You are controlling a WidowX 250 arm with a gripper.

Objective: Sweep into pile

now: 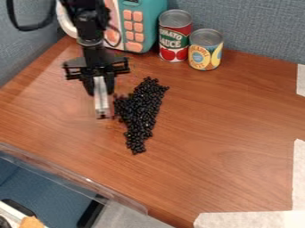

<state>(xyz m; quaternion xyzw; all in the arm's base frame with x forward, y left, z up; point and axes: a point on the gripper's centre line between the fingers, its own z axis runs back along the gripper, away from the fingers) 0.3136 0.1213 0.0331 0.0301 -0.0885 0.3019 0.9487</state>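
On a wooden table (220, 129), the black gripper (100, 86) pinches a narrow, pale tool (102, 101), its lower end down beside the left edge of the black beans (141, 111); the beans lie in a long, ragged band near the middle, tapering toward the front; the tool's place at their flank appears chosen for a sideways push that would gather the strung-out tail into a rounder heap; behind stand a red-labelled can (174, 36), a yellow-labelled can (206, 50) and a teal toy (156, 20), which would likely hinder a sweep toward the back; white strips (244, 220) mark the right and front, while a clear plastic edge (74, 177) runs along the front left, where strays could roll off.
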